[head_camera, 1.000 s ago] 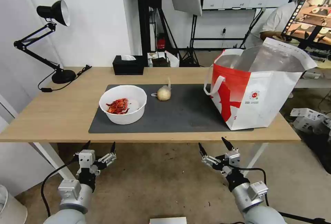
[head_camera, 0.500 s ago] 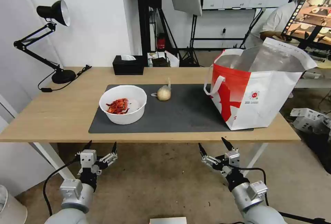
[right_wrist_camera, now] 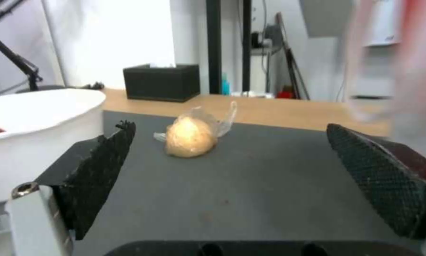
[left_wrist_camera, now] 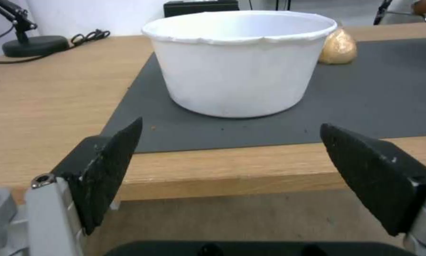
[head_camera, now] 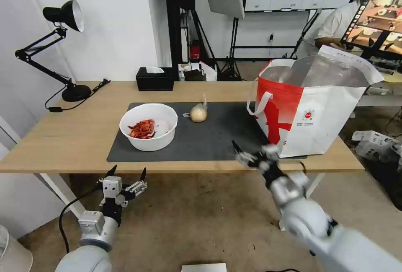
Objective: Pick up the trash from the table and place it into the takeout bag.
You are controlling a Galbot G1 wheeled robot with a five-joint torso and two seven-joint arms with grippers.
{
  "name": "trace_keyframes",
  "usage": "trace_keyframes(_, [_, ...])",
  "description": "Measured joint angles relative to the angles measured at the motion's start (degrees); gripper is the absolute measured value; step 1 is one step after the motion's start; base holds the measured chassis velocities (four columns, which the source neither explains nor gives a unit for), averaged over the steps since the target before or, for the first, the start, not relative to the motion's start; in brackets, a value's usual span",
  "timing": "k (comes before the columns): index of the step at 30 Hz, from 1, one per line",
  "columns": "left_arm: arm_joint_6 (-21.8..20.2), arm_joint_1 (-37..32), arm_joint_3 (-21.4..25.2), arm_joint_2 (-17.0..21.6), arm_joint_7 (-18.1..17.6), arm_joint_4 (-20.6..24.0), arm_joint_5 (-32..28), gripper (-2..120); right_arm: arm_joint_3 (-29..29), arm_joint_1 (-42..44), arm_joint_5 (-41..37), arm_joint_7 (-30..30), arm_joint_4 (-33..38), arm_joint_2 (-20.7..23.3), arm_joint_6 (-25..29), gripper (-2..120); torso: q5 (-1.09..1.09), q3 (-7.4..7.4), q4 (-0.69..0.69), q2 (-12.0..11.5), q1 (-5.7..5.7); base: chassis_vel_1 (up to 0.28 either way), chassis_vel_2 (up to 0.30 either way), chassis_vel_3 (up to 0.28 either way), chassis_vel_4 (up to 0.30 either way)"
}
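Head view: one bowl and one knotted bag sit on the mat on the table; one takeout bag stands at the mat's right end. Right gripper hovers spread at the mat's front edge; left gripper is held spread in front of the table.

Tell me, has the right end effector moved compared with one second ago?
Yes. The right end effector has risen from in front of the table edge to the mat's front edge, near the takeout bag, fingers open.

Black desk lamp (far-left corner), black tissue box — back edge
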State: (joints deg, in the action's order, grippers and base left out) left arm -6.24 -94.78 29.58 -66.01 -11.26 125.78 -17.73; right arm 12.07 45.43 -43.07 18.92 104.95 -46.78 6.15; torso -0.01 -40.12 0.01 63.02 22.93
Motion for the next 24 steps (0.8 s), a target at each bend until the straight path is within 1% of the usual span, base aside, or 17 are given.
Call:
trace_keyframes(1, [0.0, -0.03, 0.11, -0.02, -0.02, 0.02, 0.0, 100, 1.47, -2.37, -0.58, 0.05, -1.64, -0.72, -0.13, 100, 0.02, 0.0, -0.02, 0.0, 0.0, 0.0, 0.0, 0.0, 0.0])
trace_keyframes(2, [0.01, -0.14, 0.37, -0.07, -0.04, 0.09, -0.02, 100, 5.29, -8.94, -1.87, 0.28, -6.23, -3.01, -0.36, 100, 0.0, 0.01, -0.02, 0.0, 0.0, 0.0, 0.0, 0.0, 0.0])
trace_keyframes(3, [0.01, -0.24, 0.51, -0.11, -0.04, 0.09, -0.04, 100, 7.12, -11.88, -2.4, 0.3, -8.41, -4.36, -0.5, 100, -0.01, 0.01, -0.01, 0.0, 0.0, 0.0, 0.0, 0.0, 0.0])
trace_keyframes(4, [0.01, -0.24, 0.51, -0.11, -0.04, 0.09, -0.04, 100, 7.12, -11.88, -2.4, 0.3, -8.41, -4.36, -0.5, 100, -0.01, 0.01, -0.01, 0.0, 0.0, 0.0, 0.0, 0.0, 0.0])
trace_keyframes(5, [0.01, -0.37, 0.69, -0.13, -0.04, 0.09, -0.06, 100, 9.34, -15.18, -3.24, 0.34, -11.31, -6.2, -0.88, 100, 0.0, 0.01, 0.0, 0.0, 0.0, 0.0, 0.0, 0.0, 0.0])
trace_keyframes(6, [0.07, -0.61, 1.02, -0.2, -0.07, 0.09, -0.06, 100, 12.58, -19.73, -4.66, 0.37, -16.0, -9.42, -1.9, 100, 0.01, 0.0, 0.0, 0.0, 0.01, 0.0, 0.0, 0.0, 0.0])
trace_keyframes(8, [0.18, -0.87, 1.3, -0.33, -0.08, 0.09, -0.08, 100, 15.35, -24.22, -6.35, 0.49, -21.57, -14.0, -3.92, 100, -0.01, 0.01, 0.0, 0.0, 0.0, 0.0, 0.0, 0.0, 0.0])
trace_keyframes(9, [0.18, -0.87, 1.3, -0.33, -0.08, 0.09, -0.08, 100, 15.35, -24.22, -6.35, 0.49, -21.57, -14.0, -3.92, 100, -0.01, 0.01, 0.0, 0.0, 0.0, 0.0, 0.0, 0.0, 0.0])
trace_keyframes(11, [0.24, -1.08, 1.52, -0.44, -0.09, 0.04, -0.09, 100, 17.55, -28.8, -7.31, 0.55, -28.72, -19.27, -6.88, 100, 0.0, 0.01, 0.0, 0.0, 0.0, 0.0, 0.0, 0.0, 0.0])
trace_keyframes(12, [0.24, -1.08, 1.52, -0.44, -0.09, 0.04, -0.09, 100, 17.55, -28.8, -7.31, 0.55, -28.72, -19.27, -6.88, 100, 0.0, 0.01, 0.0, 0.0, 0.0, 0.0, 0.0, 0.0, 0.0])
trace_keyframes(14, [0.27, -1.2, 1.65, -0.52, -0.09, -0.05, -0.1, 100, 18.54, -32.57, -6.7, 1.07, -35.7, -23.8, -10.66, 100, -0.01, 0.01, 0.0, -0.01, 0.0, 0.0, 0.0, 0.0, 0.0])
trace_keyframes(15, [0.28, -1.22, 1.7, -0.54, -0.08, -0.05, -0.09, 100, 18.66, -33.73, -6.39, 1.29, -38.15, -25.28, -12.16, 100, -0.02, 0.0, 0.01, 0.0, 0.0, 0.0, 0.0, 0.0, 0.0])
trace_keyframes(16, [0.28, -1.22, 1.7, -0.54, -0.08, -0.05, -0.09, 100, 18.66, -33.73, -6.39, 1.29, -38.15, -25.28, -12.16, 100, -0.02, 0.0, 0.01, 0.0, 0.0, 0.0, 0.0, 0.0, 0.0])
trace_keyframes(18, [0.29, -1.26, 1.79, -0.58, -0.08, -0.05, -0.1, 100, 18.67, -35.71, -5.06, 1.61, -42.7, -28.35, -14.64, 100, -0.01, 0.01, -0.01, 0.0, 0.0, 0.0, 0.0, 0.0, 0.0])
trace_keyframes(19, [0.29, -1.26, 1.79, -0.58, -0.08, -0.05, -0.1, 100, 18.67, -35.71, -5.06, 1.61, -42.7, -28.35, -14.64, 100, -0.01, 0.01, -0.01, 0.0, 0.0, 0.0, 0.0, 0.0, 0.0])
trace_keyframes(23, [0.38, -1.32, 1.92, -0.59, -0.09, -0.08, -0.15, 100, 18.57, -37.07, -4.37, 1.7, -45.77, -30.56, -18.18, 100, -0.01, 0.01, 0.0, 0.0, 0.0, 0.0, 0.0, 0.0, 0.0])
trace_keyframes(24, [0.45, -1.35, 1.99, -0.59, -0.09, -0.14, -0.19, 100, 18.52, -37.53, -4.33, 1.7, -46.87, -31.48, -19.85, 100, -0.01, 0.01, 0.0, 0.0, 0.0, 0.0, 0.0, 0.0, 0.0])
